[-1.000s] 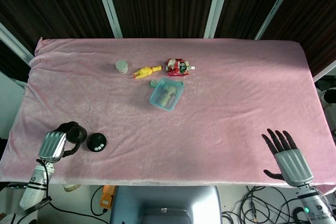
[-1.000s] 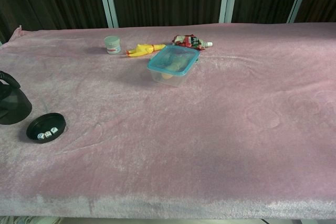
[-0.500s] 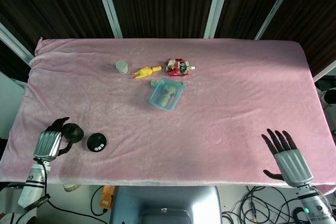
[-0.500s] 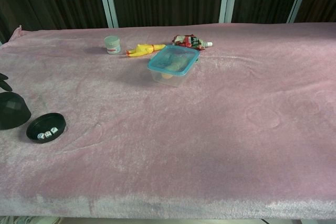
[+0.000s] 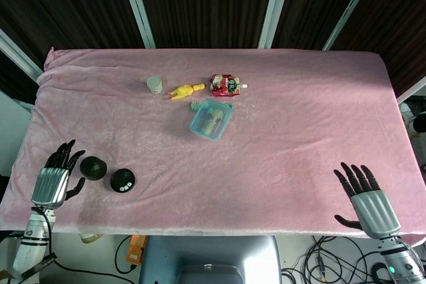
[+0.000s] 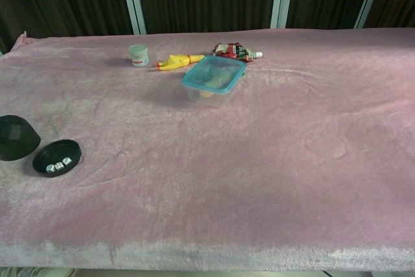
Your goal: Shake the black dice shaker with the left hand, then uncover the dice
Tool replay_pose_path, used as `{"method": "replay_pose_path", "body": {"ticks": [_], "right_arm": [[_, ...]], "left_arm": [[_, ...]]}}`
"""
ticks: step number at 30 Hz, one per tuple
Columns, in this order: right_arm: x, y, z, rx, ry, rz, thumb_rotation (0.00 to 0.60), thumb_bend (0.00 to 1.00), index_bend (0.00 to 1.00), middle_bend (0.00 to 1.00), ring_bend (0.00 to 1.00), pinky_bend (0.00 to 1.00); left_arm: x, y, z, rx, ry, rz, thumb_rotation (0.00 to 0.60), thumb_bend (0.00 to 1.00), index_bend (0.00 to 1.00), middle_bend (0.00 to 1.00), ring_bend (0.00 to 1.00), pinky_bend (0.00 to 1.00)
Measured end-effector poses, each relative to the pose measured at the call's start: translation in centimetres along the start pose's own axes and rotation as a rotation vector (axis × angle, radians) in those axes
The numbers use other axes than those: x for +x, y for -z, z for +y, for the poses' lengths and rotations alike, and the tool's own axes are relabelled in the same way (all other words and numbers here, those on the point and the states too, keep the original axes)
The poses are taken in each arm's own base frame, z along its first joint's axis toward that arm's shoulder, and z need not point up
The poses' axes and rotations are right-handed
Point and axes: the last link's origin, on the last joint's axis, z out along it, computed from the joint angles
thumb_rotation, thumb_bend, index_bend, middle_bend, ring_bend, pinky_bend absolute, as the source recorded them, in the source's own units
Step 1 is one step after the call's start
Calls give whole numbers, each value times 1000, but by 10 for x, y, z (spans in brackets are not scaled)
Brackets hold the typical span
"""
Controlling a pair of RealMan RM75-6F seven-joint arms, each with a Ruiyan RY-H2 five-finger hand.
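Observation:
The black shaker cup point(image 5: 92, 167) point(image 6: 17, 137) stands mouth-down on the pink cloth near the front left corner. Just right of it lies its black base dish point(image 5: 122, 180) point(image 6: 57, 157), uncovered, with white dice point(image 6: 59, 165) showing in it. My left hand point(image 5: 53, 181) is open at the table's left front edge, a short gap left of the cup and touching nothing; the chest view does not show it. My right hand point(image 5: 367, 202) is open at the front right edge, fingers spread, holding nothing.
Toward the back middle of the pink table point(image 5: 299, 118) sit a small white jar point(image 5: 154, 84), a yellow rubber chicken point(image 5: 186, 90), a red snack pouch point(image 5: 226, 84) and a teal-lidded clear box point(image 5: 211, 119). Dark curtains hang behind.
My left hand set the black cup down beside the dish, let go, and drew back left toward the table edge. The right hand stayed put.

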Motion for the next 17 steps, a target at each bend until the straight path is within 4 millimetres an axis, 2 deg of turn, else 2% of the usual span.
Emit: {"method": "replay_pose_path", "body": {"ticks": [6,17], "right_arm": [[-1,3,1,5,-6,21,600,137,0,0,0,151],[-1,7,0,12,-7,30,600,137,0,0,0,151]], "left_arm": [[22,22,-2,-56,-55,61,600,339,257,14,2,137],[34,41,3,-71,-58,27,600,344,302,110,55,137]]}}
